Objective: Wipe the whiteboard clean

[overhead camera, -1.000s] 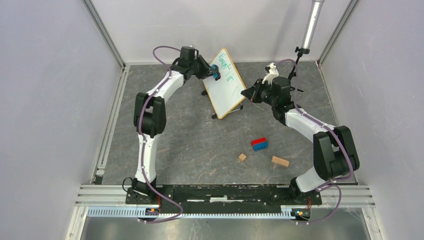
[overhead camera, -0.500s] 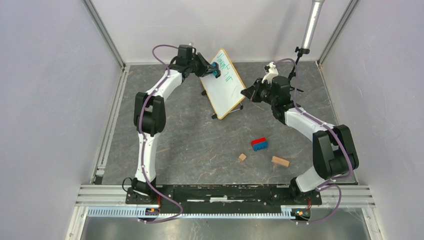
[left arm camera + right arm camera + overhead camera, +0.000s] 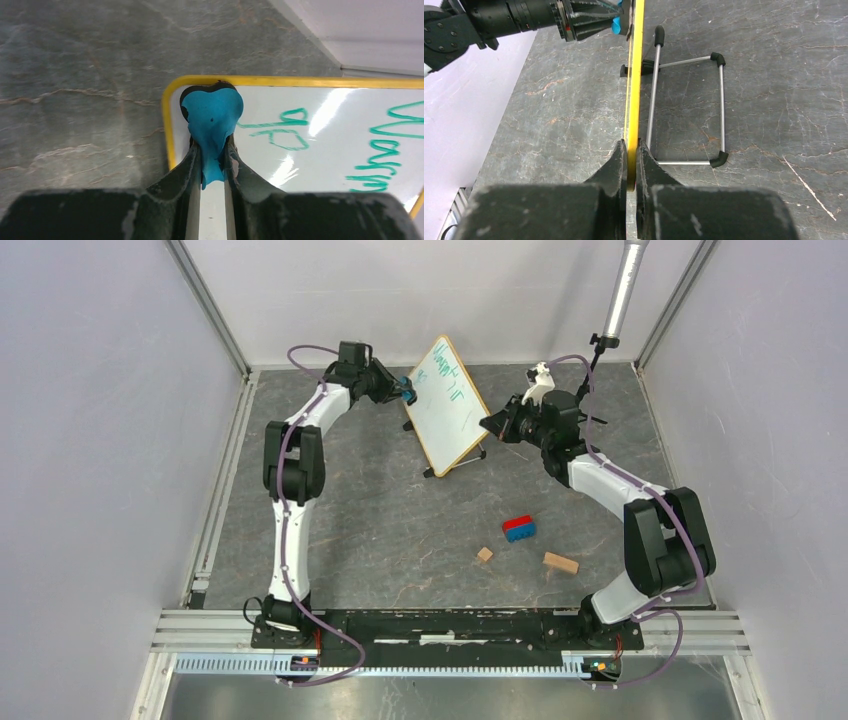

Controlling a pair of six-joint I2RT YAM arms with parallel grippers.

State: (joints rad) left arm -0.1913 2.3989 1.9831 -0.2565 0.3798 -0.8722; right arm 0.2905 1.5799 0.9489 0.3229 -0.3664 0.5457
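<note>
The whiteboard (image 3: 447,410) stands tilted on its wire stand at the back of the table, with green writing (image 3: 295,132) on its face. My left gripper (image 3: 212,150) is shut on a blue wiping pad (image 3: 212,112). The pad presses on the board's surface in a rounded corner, just inside the yellow frame (image 3: 167,130) and left of the writing. In the top view this gripper (image 3: 405,390) is at the board's upper left edge. My right gripper (image 3: 630,150) is shut on the board's yellow edge (image 3: 635,75), at the board's right side (image 3: 490,425).
The wire stand (image 3: 721,110) with black rubber feet rests on the grey stone-patterned table behind the board. A red and blue block (image 3: 518,528), a small wooden cube (image 3: 485,554) and a wooden block (image 3: 560,562) lie nearer the bases. A metal pole (image 3: 622,290) rises at the back right.
My left gripper has slid the blue pad leftward across the board, from near the writing to the corner by the frame. The right arm and the board have stayed put.
</note>
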